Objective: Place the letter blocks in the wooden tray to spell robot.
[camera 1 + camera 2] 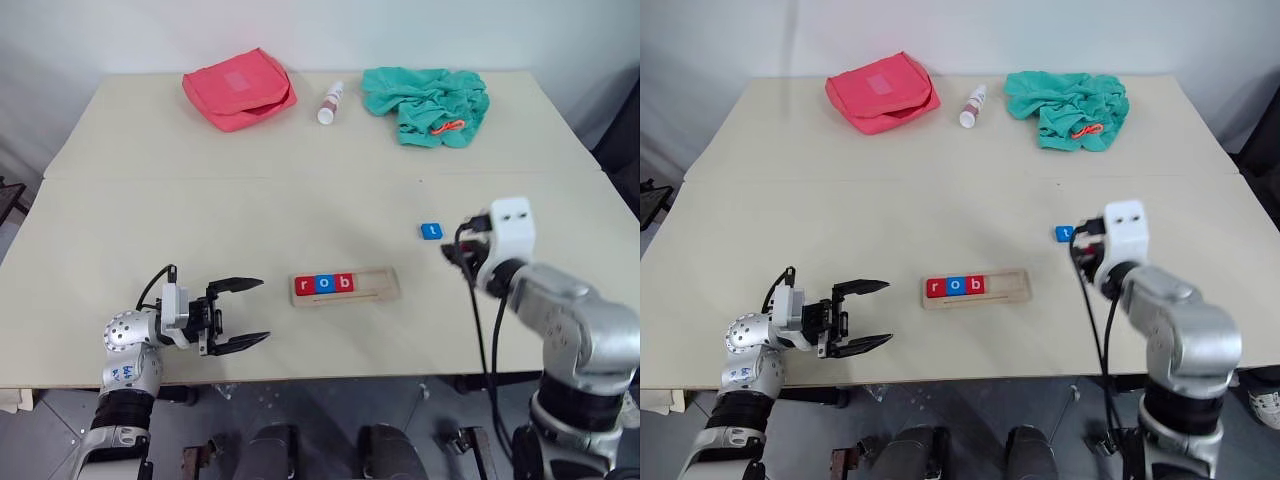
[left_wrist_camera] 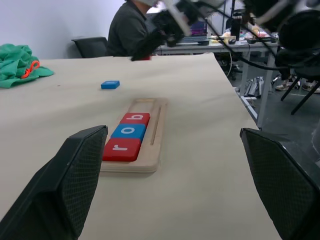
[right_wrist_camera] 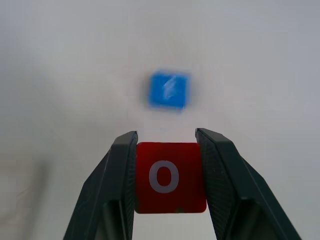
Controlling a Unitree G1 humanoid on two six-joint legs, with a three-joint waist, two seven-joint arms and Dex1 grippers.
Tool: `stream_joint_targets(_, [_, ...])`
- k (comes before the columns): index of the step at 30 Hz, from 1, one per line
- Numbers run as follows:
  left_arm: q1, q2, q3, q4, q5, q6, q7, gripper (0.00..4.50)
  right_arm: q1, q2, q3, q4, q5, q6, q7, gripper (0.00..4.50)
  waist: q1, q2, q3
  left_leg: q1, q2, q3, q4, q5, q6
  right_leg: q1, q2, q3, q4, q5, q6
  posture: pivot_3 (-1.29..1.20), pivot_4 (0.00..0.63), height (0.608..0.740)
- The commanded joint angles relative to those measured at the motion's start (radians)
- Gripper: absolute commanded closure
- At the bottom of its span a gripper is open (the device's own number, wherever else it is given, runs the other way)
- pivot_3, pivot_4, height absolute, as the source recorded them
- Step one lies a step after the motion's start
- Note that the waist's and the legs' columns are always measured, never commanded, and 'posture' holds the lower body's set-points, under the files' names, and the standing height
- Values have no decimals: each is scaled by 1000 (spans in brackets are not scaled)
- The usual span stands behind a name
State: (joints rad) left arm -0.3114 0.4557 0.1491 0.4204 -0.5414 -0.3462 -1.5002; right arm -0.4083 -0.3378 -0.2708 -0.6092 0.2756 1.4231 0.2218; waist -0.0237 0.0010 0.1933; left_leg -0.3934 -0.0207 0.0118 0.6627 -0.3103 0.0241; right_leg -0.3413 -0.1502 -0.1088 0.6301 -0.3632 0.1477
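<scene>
I have the red "o" block (image 3: 170, 177) pinched square between the two fingers of the right tool (image 3: 169, 175), letter facing up, so my job now is to carry it to the wooden tray (image 1: 375, 290) without letting it twist. I would bring it in low over the empty stretch just right of the "b" block (image 1: 343, 283), keep its edges parallel to the tray's long walls, set it down touching that "b", and only then let go. The risk I see is nudging the seated row or catching the tray's rim on the way in. The left tool (image 1: 238, 315) hangs spread wide and empty above the surface just left of the tray, clear of my path. In the tray, red "r" (image 1: 305, 285), blue "o" (image 1: 324, 284) and red "b" sit flush from its left end; the right part is bare. Beyond the tray's right end, the blue "t" block (image 1: 431, 231) lies loose on the surface.
</scene>
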Motion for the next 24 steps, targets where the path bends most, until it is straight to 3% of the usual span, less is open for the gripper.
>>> stream_joint_targets(1, [-15, 14, 3, 8, -14, 6, -42, 0, 13, 24, -3, -74, -11, 17, -41, 3075, 0, 0, 0, 0, 0, 0, 0, 0, 0, 0, 0, 0, 0, 0, 0, 0, 150, 740])
stream_joint_targets(8, [-17, 11, -3, -1, -14, 13, -37, 0, 31, 54, 1, -59, -17, -9, -75, 3075, 0, 0, 0, 1, -1, 1, 0, 0, 0, 0, 0, 1, 0, 0, 0, 0, 150, 740])
stream_joint_targets(17, [-9, 12, 1, -8, -13, 11, -30, 0, 62, 47, 10, -41, 4, -83, -50, 32, 0, 0, 0, 1, -1, 1, 0, 0, 0, 0, 0, 1, 0, 0, 0, 0, 150, 740])
stream_joint_targets(20, [-10, 9, 1, -8, -12, 8, -25, 0, 62, -24, 18, -43, 38, -98, 24, 32, 0, 0, 0, 1, -1, 1, 0, 0, 0, 0, 0, 1, 0, 0, 0, 0, 150, 740])
stream_joint_targets(24, [-12, 3, 0, -3, -9, 1, -22, 0, 64, -201, 35, 4, 85, -173, 179, 32, 2, 0, 0, 1, -1, 1, 0, 0, 0, 1, 0, 1, 0, 0, 0, 0, 150, 740])
